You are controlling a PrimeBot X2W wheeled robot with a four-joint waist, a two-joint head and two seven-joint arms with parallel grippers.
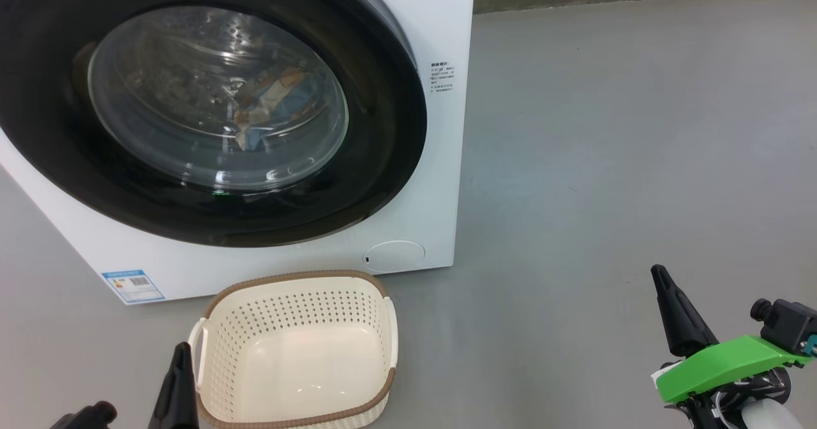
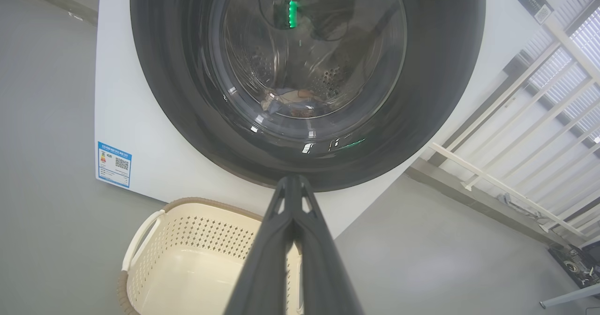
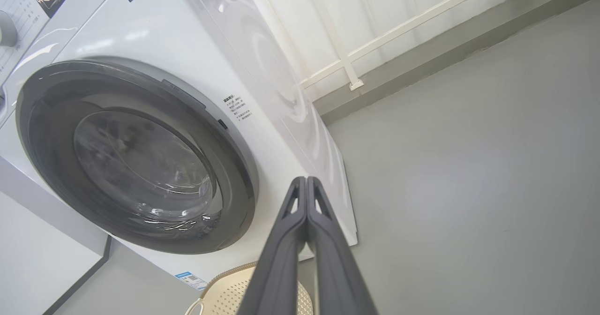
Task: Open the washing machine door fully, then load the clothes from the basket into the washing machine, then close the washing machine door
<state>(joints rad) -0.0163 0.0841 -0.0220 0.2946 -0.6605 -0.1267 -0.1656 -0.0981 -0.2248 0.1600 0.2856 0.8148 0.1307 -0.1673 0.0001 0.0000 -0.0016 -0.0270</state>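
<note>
Grey smooth floor spreads out to a low kerb and a white railing behind. On it stands the washing machine, a big white box. The washing machine door lies flat against its front, with no gap that I can see around the black frame. The basket sits on the floor just before the machine, with nothing in it. The clothes lie inside the drum, a blue and brown heap showing through the bulging glass. The left gripper hovers beside the basket's handle and the right gripper hangs well off to the side. Each has its fingers pressed together on nothing. To my eye the loading is done and only the latch needs checking. A firm push on the black frame opposite the hinge, never on the glass, would settle it. A round flap sits low on the front. The blue label carries a square code, and the black print beside the door is too small to read. I can make out no brand.
</note>
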